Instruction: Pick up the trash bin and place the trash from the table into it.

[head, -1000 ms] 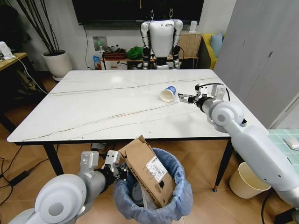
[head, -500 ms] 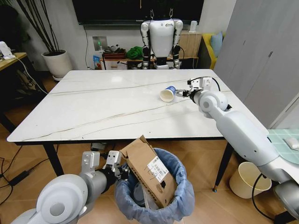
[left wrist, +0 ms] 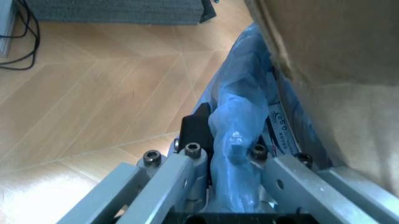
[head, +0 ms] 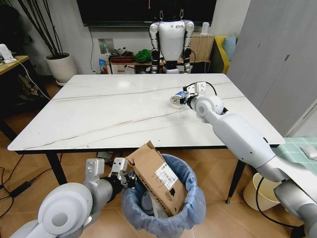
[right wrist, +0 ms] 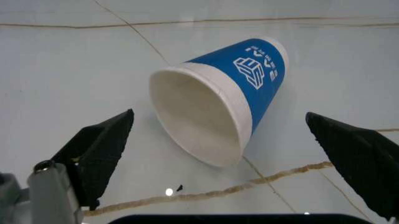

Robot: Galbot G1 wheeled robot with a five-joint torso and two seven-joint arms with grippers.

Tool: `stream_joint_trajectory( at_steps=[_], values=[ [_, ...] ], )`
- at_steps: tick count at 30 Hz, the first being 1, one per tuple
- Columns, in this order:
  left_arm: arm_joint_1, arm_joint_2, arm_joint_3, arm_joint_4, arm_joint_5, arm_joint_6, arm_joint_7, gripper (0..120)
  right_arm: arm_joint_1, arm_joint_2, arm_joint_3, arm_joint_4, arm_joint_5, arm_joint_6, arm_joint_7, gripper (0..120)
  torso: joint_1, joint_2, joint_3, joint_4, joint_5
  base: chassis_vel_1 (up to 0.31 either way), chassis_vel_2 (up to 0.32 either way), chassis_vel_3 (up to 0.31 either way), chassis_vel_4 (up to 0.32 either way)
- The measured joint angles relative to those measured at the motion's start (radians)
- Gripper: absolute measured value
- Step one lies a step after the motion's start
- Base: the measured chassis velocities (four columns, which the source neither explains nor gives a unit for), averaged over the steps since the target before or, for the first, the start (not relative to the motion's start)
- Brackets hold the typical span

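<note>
While the left arm stays low in front of the table, the scene reads as follows.

Landmark: the table (head: 114, 114), white marble-look top with thin dark veins, black slanted legs.

Trash bin: the trash bin (head: 190, 210) is below the table's near edge, in front of it, lined with a crinkly light blue bag (left wrist: 237, 135).

Cardboard box: a flat brown cardboard box (head: 158, 179) stands tilted in the bin, its upper corner reaching about level with the table's near edge; a white label shows on its face.

Left gripper: the left gripper (head: 126, 179) is below the table's near edge, at the bin's rim on the robot's left side. In the left wrist view its fingers (left wrist: 187, 161) are drawn together on the bin's rim, with blue bag plastic bunched between them.

Paper cup: a paper cup (head: 177, 98), white inside with a blue printed wall, lies on its side on the table top, toward the table's far right part. Its open mouth faces the camera in the right wrist view (right wrist: 215, 116).

Right gripper: the right gripper (head: 184, 98) is over the table top at the cup. Its two dark fingers (right wrist: 100, 149) are spread wide, one on each side of the cup, neither touching it; it has hold of nothing.
</note>
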Motion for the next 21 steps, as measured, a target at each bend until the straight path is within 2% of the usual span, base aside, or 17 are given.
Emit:
stream_joint_trajectory(
  at_steps=[4,5,6,7,8,11,12,15,16,20,21],
  values=[
    [0.003,-0.001,-0.007,-0.004,0.000,0.000,0.001,3,0.004,0.006,-0.006,-0.028,-0.010,0.000,-0.011,86,0.000,0.000,0.000,-0.0003,0.0000,0.000,0.000,0.000,0.000],
    [0.003,-0.003,-0.010,-0.005,-0.001,0.000,0.003,3,0.008,0.018,-0.008,-0.046,-0.013,0.001,-0.011,79,0.000,0.000,0.000,-0.0004,0.0000,0.000,0.000,0.000,0.000],
    [0.003,-0.003,-0.010,-0.005,-0.001,0.000,0.004,3,0.009,0.022,-0.009,-0.051,-0.013,0.001,-0.011,79,0.000,0.000,0.000,-0.0004,0.0000,0.000,0.000,0.000,0.000],
    [0.003,-0.003,-0.013,-0.007,-0.001,0.000,0.009,3,0.013,0.034,-0.009,-0.071,-0.018,0.003,-0.010,70,0.000,0.000,0.000,-0.0002,-0.0001,0.000,0.000,0.000,0.000],
    [0.003,-0.003,-0.013,-0.007,-0.001,0.000,0.009,3,0.013,0.034,-0.009,-0.071,-0.018,0.003,-0.010,70,0.000,0.000,0.000,-0.0002,-0.0001,0.000,0.000,0.000,0.000],
    [0.004,-0.002,-0.021,-0.012,-0.001,0.000,0.012,3,0.013,0.034,-0.010,-0.086,-0.025,0.011,-0.015,57,0.000,0.000,0.000,0.0001,-0.0001,0.000,0.000,0.000,0.000],
    [0.004,-0.002,-0.021,-0.012,-0.001,0.000,0.012,3,0.013,0.034,-0.010,-0.086,-0.025,0.011,-0.015,57,0.000,0.000,0.000,0.0001,-0.0001,0.000,0.000,0.000,0.000],
    [0.005,-0.002,-0.024,-0.014,-0.001,0.000,0.014,3,0.013,0.034,-0.010,-0.103,-0.032,0.024,-0.020,41,0.000,0.000,0.000,-0.0003,0.0002,0.000,0.000,0.000,0.000],
    [0.005,-0.002,-0.024,-0.014,-0.001,0.000,0.014,3,0.013,0.034,-0.010,-0.103,-0.032,0.024,-0.020,41,0.000,0.000,0.000,-0.0003,0.0002,0.000,0.000,0.000,0.000],
    [0.005,-0.003,-0.024,-0.014,-0.001,0.000,0.016,3,0.013,0.026,-0.008,-0.102,-0.032,0.031,-0.018,24,0.000,0.000,0.000,-0.0001,0.0001,0.000,0.000,0.000,0.000],
    [0.005,-0.003,-0.024,-0.014,-0.001,0.000,0.016,3,0.013,0.026,-0.008,-0.102,-0.032,0.031,-0.018,24,0.000,0.000,0.000,-0.0001,0.0001,0.000,0.000,0.000,0.000]
  ],
)
